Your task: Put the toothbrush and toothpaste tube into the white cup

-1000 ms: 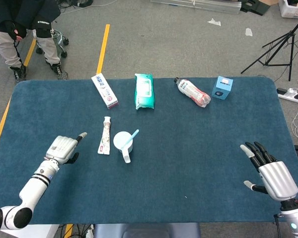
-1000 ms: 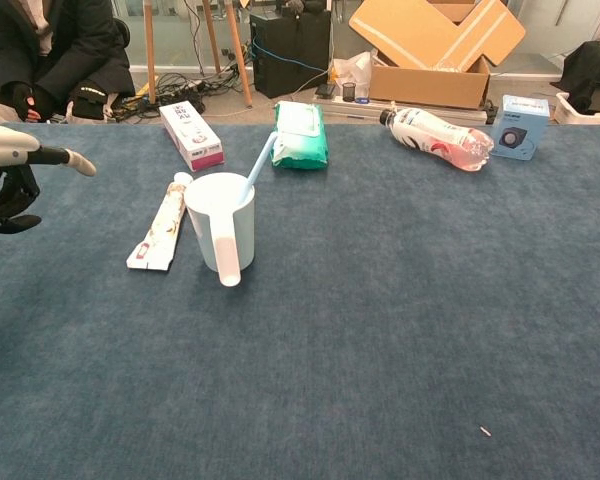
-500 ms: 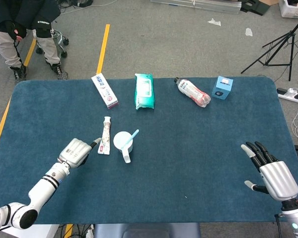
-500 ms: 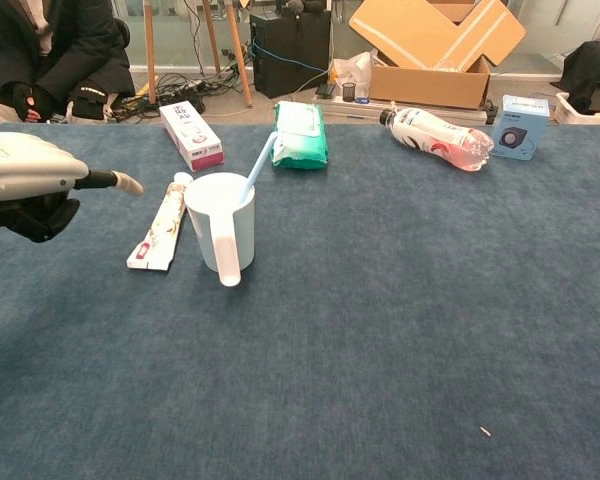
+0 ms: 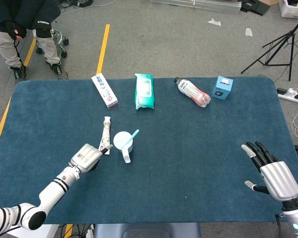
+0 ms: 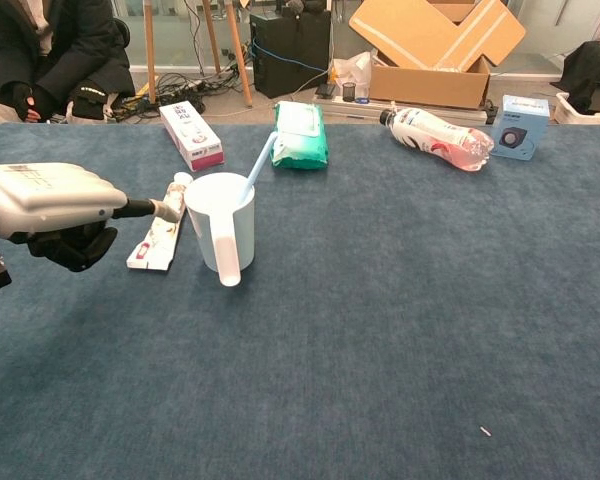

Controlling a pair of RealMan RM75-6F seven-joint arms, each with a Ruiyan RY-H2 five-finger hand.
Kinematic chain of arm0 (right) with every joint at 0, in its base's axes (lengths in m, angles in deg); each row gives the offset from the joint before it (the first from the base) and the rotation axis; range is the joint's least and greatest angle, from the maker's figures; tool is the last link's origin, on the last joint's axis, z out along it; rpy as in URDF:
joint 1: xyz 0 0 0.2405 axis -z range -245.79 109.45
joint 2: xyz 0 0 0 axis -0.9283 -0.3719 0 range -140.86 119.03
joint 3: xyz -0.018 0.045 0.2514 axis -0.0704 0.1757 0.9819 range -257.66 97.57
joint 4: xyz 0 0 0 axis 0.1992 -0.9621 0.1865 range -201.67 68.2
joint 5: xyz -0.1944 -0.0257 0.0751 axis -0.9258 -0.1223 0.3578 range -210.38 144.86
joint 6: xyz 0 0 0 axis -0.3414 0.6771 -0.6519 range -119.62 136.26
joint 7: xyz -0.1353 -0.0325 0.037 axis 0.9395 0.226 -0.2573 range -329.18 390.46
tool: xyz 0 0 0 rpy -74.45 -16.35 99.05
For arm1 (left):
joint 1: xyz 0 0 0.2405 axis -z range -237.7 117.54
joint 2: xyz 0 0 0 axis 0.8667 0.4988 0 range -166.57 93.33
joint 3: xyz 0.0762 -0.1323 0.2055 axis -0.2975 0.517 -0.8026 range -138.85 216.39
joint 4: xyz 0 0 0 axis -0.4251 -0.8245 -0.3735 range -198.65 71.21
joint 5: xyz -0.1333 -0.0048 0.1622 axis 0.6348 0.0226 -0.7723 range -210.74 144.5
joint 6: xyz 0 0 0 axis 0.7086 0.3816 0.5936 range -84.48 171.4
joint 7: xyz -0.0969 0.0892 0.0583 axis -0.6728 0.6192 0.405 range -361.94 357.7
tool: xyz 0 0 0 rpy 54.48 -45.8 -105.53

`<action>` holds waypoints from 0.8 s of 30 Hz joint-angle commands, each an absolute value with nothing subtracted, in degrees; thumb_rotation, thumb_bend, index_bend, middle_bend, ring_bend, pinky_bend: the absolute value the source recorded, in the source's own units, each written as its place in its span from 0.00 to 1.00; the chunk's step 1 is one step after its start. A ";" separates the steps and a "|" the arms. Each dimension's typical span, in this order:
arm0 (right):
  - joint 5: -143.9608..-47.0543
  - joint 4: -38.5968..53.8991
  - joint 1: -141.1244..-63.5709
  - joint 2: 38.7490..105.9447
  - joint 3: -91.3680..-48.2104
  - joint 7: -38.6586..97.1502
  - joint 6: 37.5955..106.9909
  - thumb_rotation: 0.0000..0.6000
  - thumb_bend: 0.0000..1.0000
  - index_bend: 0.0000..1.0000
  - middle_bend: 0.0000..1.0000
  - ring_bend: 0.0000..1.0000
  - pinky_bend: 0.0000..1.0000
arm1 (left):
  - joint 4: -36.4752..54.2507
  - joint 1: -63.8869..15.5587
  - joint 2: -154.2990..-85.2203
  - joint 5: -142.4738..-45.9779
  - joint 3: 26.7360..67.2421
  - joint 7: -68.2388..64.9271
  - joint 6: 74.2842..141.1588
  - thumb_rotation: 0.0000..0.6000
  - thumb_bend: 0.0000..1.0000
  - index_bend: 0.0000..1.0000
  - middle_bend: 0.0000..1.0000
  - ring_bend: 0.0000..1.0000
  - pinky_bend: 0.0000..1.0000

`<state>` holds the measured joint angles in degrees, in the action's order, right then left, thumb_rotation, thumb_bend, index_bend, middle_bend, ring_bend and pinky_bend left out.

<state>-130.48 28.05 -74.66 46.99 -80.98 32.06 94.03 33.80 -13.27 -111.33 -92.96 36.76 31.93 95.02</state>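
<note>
The white cup (image 5: 122, 142) (image 6: 220, 228) stands upright left of the table's middle, its handle toward me. A light blue toothbrush (image 5: 133, 134) (image 6: 260, 164) stands in it and leans out over the rim. The toothpaste tube (image 5: 105, 134) (image 6: 158, 233) lies flat just left of the cup. My left hand (image 5: 88, 157) (image 6: 50, 205) hovers at the tube's near end, holding nothing. One finger is stretched out over the tube and the dark fingers below are curled. My right hand (image 5: 267, 171) hovers at the near right with fingers spread and nothing in it.
Along the far edge lie a toothpaste box (image 5: 104, 90) (image 6: 191, 135), a green wipes pack (image 5: 143, 91) (image 6: 300, 135), a clear bottle (image 5: 192, 92) (image 6: 438, 137) and a small blue box (image 5: 222, 88) (image 6: 520, 113). A person sits beyond the far left corner.
My left hand has moved right and slightly back toward me across the table, from well left of the tube to its near end. The right hand, cup and tube have stayed put.
</note>
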 commanded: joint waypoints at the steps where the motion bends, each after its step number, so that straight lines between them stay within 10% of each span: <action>1: -130.58 28.02 -74.63 46.96 -81.01 32.01 94.12 1.00 0.00 0.04 0.11 0.06 0.42 | 33.62 -13.01 -112.06 -92.44 36.88 32.38 94.59 1.00 0.83 0.03 1.00 0.80 0.75; 24: -130.81 27.89 -74.46 46.96 -81.09 31.95 94.46 1.00 0.00 0.04 0.11 0.06 0.42 | 29.64 -11.32 -116.52 -88.21 37.86 33.81 92.98 1.00 0.83 0.03 1.00 0.80 0.75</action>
<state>-130.81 27.89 -74.46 46.95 -81.09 31.95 94.46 29.81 -11.36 -116.42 -88.37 37.92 33.79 93.09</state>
